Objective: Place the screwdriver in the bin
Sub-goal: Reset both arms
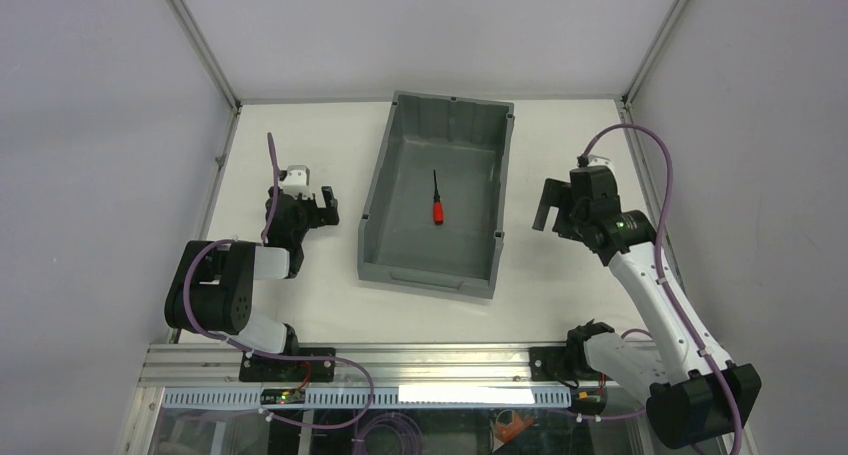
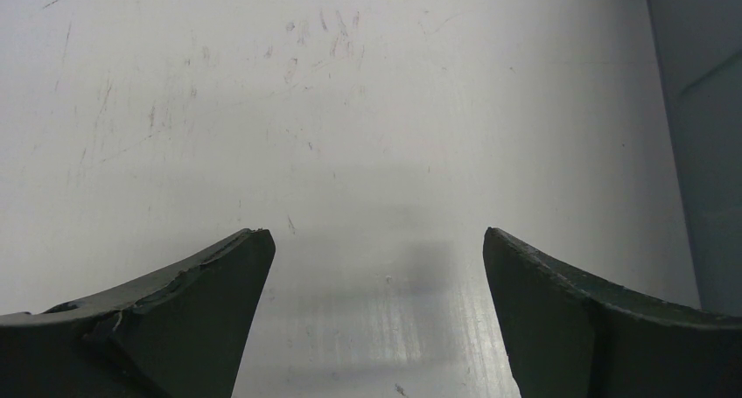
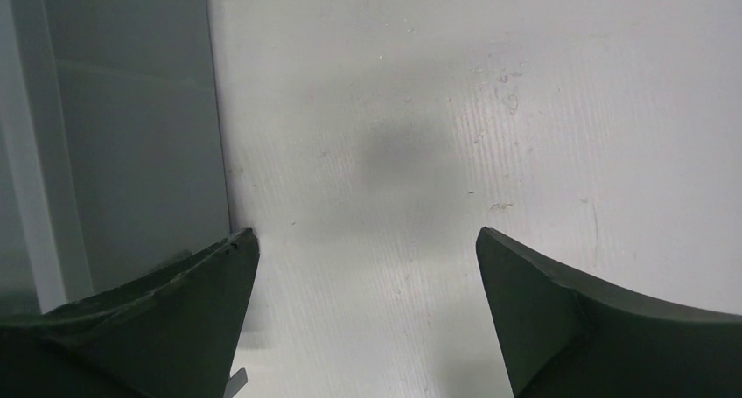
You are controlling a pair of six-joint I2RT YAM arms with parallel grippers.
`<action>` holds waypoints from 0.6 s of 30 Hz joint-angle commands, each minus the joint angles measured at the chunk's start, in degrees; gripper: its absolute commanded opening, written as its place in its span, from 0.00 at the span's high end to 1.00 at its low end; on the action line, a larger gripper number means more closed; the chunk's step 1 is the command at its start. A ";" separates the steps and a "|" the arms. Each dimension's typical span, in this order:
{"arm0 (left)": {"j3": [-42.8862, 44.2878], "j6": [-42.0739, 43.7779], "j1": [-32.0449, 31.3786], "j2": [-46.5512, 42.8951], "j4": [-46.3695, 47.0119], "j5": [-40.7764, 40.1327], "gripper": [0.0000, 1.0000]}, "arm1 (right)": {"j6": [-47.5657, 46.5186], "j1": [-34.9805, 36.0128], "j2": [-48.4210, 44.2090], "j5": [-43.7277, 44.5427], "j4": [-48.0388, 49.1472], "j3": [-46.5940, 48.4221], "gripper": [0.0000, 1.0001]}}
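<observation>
The screwdriver, with a red handle and thin black shaft, lies on the floor of the grey bin near its middle, shaft pointing away from the arms. My left gripper is open and empty over the table left of the bin; its view shows only bare table between the fingers. My right gripper is open and empty just right of the bin; its view shows the bin's outer wall at the left.
White walls and aluminium frame posts enclose the table on three sides. The arms' mounting rail runs along the near edge. A purple cable loops above the right arm.
</observation>
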 commanded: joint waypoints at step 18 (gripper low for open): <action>1.00 1.34 0.30 -0.30 3.38 0.94 0.01 | 4.07 -0.20 -2.23 -5.03 9.45 -7.24 0.01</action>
